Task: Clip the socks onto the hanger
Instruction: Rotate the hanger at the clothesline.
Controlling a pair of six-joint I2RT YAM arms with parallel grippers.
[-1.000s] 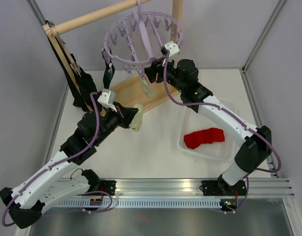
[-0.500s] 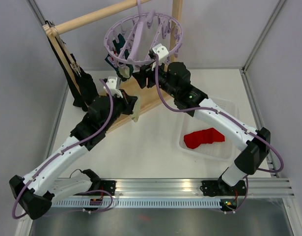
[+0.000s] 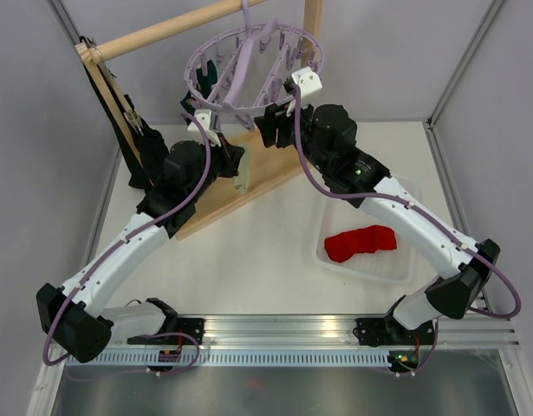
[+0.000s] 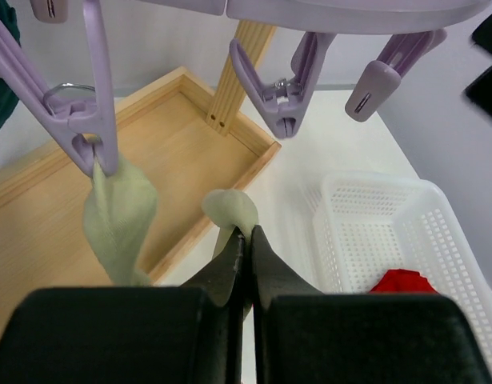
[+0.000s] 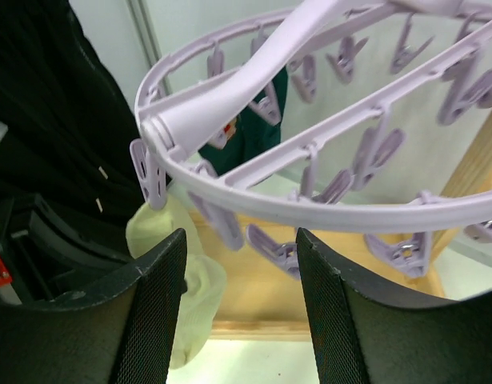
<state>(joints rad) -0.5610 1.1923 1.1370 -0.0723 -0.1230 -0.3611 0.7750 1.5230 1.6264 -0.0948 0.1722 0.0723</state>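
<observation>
Left wrist view: we see the left gripper [image 4: 247, 234] clenched on the held cream sock [image 4: 230, 211], with a small rounded lobe of fabric standing above the fingertips.
Where that sock is: under the hanger [image 4: 342, 8], between the clipped cream sock [image 4: 118, 220] and an empty clip [image 4: 282, 112], touching neither.
Right gripper [image 5: 239, 264]: jaws partly open and holding nothing. The hanger's ring crosses just ahead of the fingers, and we cannot tell whether they touch it.
Other socks: the teal sock [image 5: 250, 136] hangs from a clip on the far side. The red sock [image 3: 360, 241] lies in the white basket [image 3: 396, 270], well apart from the hanger.
Handling: we judge the sock light, limp and easy to crush. It should droop from wherever it is pinched and will not push a clip open by itself. The hanger hangs by its hook from the wooden rack [image 3: 162, 30], so we expect it to swing or tilt when pressed.
Where to hold: close to one end, as now, so that the free lobe can go into the clip's mouth.
Look of the sock: pale yellow-green, matte, soft knit, crumpled into loose folds.
Look of the hanger: lavender plastic rings and spokes, with many small pegs dangling below.
Step in hand: as we read it, raising the lobe to the empty clip.
</observation>
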